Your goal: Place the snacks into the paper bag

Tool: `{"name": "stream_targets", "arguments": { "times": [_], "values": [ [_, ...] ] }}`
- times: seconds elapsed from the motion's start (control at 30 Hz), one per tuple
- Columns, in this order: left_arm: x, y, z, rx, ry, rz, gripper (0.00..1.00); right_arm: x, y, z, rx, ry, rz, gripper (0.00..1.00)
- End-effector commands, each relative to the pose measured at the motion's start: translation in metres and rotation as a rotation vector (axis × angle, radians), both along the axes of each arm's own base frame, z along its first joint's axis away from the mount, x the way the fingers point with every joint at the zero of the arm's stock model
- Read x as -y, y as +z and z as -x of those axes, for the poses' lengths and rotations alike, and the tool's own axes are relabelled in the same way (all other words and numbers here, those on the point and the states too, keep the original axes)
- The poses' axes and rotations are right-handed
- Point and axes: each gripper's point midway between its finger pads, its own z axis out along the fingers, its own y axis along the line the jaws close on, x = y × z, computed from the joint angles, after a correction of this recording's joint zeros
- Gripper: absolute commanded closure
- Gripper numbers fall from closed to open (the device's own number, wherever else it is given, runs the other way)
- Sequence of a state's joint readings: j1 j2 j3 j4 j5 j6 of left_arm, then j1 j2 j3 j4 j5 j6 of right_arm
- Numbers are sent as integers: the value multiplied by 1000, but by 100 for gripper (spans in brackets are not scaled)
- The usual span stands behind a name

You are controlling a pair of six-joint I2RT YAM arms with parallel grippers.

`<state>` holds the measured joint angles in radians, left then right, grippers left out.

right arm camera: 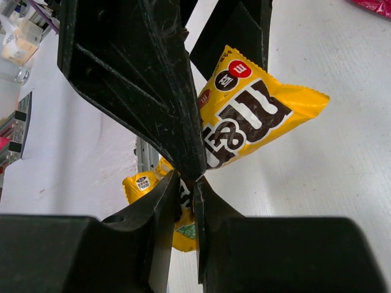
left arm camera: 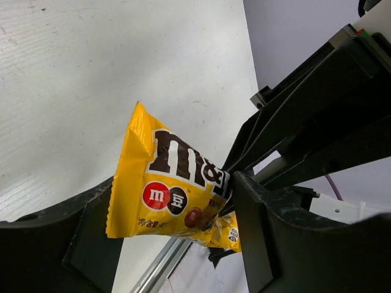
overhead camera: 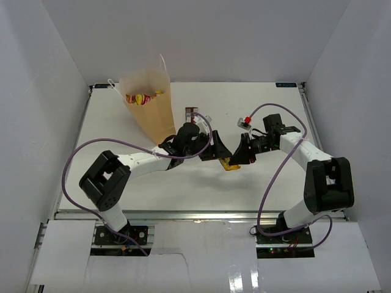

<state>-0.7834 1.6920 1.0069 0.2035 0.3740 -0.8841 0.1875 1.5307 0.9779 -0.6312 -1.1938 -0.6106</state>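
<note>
The right fingers are closed on the lower end of the yellow packet and pinch it with almost no gap between them. The left fingers stand wide, one at each side edge of the same packet. The film seems to meet both of them, but I cannot tell whether they press it or only frame it. So the packet hangs in the air above the bench, between the two arms, and is not yet in the paper bag.

In my judgement, the main risk is this: if the right fingers let go before the left ones really hold, the packet falls to the bench. A hold across the width is also weak, because the shiny film can buckle or slip out. The left arm is near the bag too, and a push against its side could tip it.

Only the right wrist view shows the pinch itself. Only the left wrist view shows how the packet sits between the wide fingers. Only the top view shows the bag, which stands behind and to the left of the left fingers, with a few packets in its mouth.
</note>
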Motion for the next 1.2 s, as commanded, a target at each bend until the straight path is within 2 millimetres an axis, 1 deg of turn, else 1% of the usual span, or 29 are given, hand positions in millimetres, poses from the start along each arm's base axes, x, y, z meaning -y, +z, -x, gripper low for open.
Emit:
{"name": "stream_targets", "arguments": {
  "times": [0.0, 0.03, 0.1, 0.23, 0.27, 0.33, 0.4, 0.43, 0.5, 0.53, 0.57, 0.6, 0.63, 0.67, 0.7, 0.73, 0.77, 0.8, 0.83, 0.87, 0.9, 0.93, 0.97, 1.0, 1.03, 1.07, 1.1, 1.13, 1.17],
  "values": [
    [-3, 27, -3, 57, 26, 46, 26, -4, 17, 9, 24, 32, -64, 78],
    [-3, 26, -3, 54, 25, 46, 29, -4, 17, 8, 25, 32, -66, 78],
    [-2, 26, -2, 51, 23, 47, 32, -5, 18, 9, 25, 34, -69, 78],
    [-1, 28, -2, 50, 17, 55, 44, -5, 18, 9, 26, 34, -67, 78],
    [-1, 28, -3, 50, 17, 55, 50, -5, 17, 9, 25, 34, -67, 78],
    [-1, 29, -2, 54, 14, 59, 56, -4, 17, 8, 27, 33, -65, 77],
    [-3, 29, -3, 55, 16, 58, 64, -4, 17, 8, 30, 29, -59, 74],
    [-4, 31, -4, 61, 18, 59, 72, -4, 17, 8, 28, 30, -58, 72],
    [-9, 32, -7, 75, 22, 56, 79, -3, 15, 6, 36, 25, -41, 62],
    [-13, 38, -7, 105, 18, 54, 82, -2, 15, 5, 44, 21, -29, 55],
    [-18, 41, -12, 125, 33, 45, 86, 0, 13, 0, 65, 7, 6, 42],
    [-23, 44, -15, 145, 42, 27, 86, 2, 12, -3, 80, -1, 29, 35],
    [-31, 38, -16, 135, 53, -27, 86, 4, 14, -6, 110, -10, 50, 33],
    [-41, 45, -23, 201, 54, -67, 87, 7, 11, -11, 136, -27, 94, 28],
    [-47, 57, -33, 249, 81, -95, 87, 9, 15, -17, 175, -36, 109, 27],
    [-59, 48, -33, 230, 85, -173, 88, 11, 19, -20, 214, -45, 125, 26],
    [-73, 60, -43, 299, 101, -212, 89, 15, 18, -25, 241, -62, 162, 25],
    [-89, 59, -49, 305, 140, -285, 89, 16, 24, -31, 278, -70, 174, 24],
    [-96, 81, -58, 358, 163, -300, 89, 18, 30, -35, 314, -84, 187, 23],
    [-112, 92, -70, 390, 208, -332, 90, 23, 32, -44, 360, -115, 224, 23],
    [-129, 105, -77, 434, 243, -380, 90, 25, 43, -49, 420, -140, 235, 22],
    [-145, 132, -91, 483, 298, -371, 90, 32, 47, -58, 475, -187, 289, 19],
    [-156, 151, -94, 523, 326, -368, 90, 35, 60, -74, 574, -240, 301, 9],
    [-168, 163, -99, 552, 353, -384, 90, 38, 75, -79, 647, -282, 308, 9],
    [-178, 187, -107, 590, 398, -377, 89, 41, 76, -85, 665, -324, 322, 10],
    [-202, 197, -119, 601, 476, -407, 89, 48, 77, -97, 685, -380, 360, 10],
    [-214, 203, -125, 601, 514, -427, 89, 48, 77, -105, 689, -405, 360, 10],
    [-225, 208, -131, 605, 548, -438, 89, 47, 58, -107, 617, -387, 379, 10],
    [-248, 221, -142, 612, 620, -447, 89, 40, 62, -107, 619, -327, 356, 10]
  ]
}}
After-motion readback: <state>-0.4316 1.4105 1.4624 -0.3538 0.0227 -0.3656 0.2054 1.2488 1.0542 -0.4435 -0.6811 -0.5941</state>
